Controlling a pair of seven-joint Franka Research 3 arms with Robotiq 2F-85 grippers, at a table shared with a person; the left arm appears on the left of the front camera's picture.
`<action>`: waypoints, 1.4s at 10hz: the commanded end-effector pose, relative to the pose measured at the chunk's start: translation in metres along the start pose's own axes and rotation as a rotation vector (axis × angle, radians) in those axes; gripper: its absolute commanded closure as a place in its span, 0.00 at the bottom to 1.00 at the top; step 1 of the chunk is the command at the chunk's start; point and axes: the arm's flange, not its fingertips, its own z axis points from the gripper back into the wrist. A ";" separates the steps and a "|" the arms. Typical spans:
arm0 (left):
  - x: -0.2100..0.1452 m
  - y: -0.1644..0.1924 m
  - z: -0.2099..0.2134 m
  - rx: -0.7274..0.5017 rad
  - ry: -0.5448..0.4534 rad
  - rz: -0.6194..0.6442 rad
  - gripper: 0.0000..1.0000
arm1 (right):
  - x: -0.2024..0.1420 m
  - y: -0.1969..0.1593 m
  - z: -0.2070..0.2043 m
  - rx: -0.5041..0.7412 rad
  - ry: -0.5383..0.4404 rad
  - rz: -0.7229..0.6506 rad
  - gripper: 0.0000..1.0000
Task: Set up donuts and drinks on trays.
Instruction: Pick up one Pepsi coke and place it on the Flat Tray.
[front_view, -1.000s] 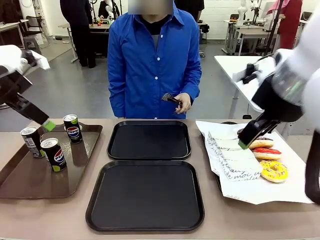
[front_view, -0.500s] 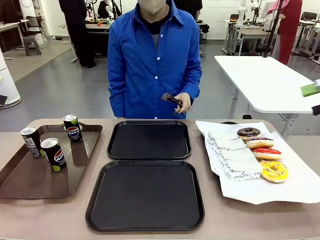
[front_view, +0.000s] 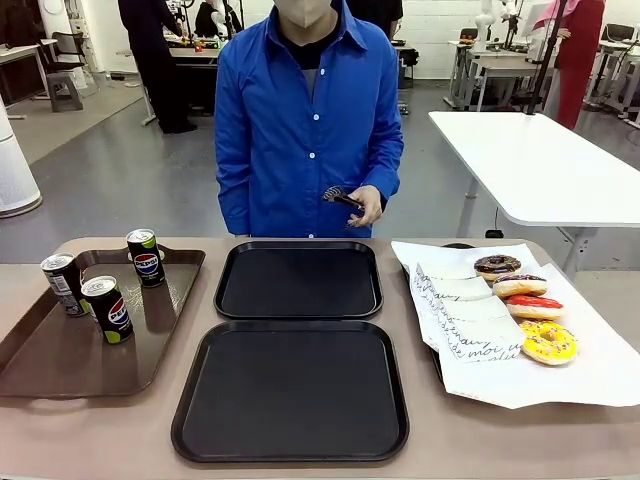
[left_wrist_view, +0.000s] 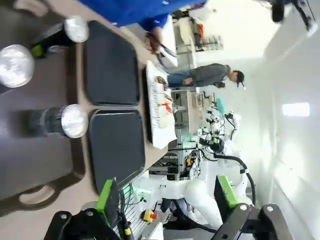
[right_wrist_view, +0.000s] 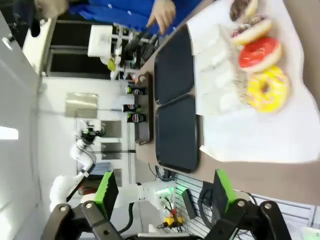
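Left gripper spread wide, empty; right gripper spread wide, empty.

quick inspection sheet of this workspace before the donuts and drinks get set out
surface: tan table; far tray and near tray, both black and bare
job's things: three Pepsi cans upright on the brown tray; four donuts in a row on white paper, with printed sleeves beside them
clutter: nothing seen
grippers: left gripper open, empty; right gripper open, empty
cables: dark cables, apparently below the table's near edge
surroundings: person at the far side holding tongs; white table behind
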 end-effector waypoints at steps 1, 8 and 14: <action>0.009 0.001 0.015 0.051 0.016 0.020 0.00 | -0.100 -0.042 -0.077 0.014 -0.019 0.014 0.00; -0.019 0.003 0.058 0.210 -0.051 0.055 0.00 | -0.106 -0.034 -0.049 0.024 -0.095 0.046 0.00; -0.016 0.005 0.064 0.185 -0.046 0.037 0.00 | -0.047 -0.033 0.040 -0.001 -0.052 0.044 0.00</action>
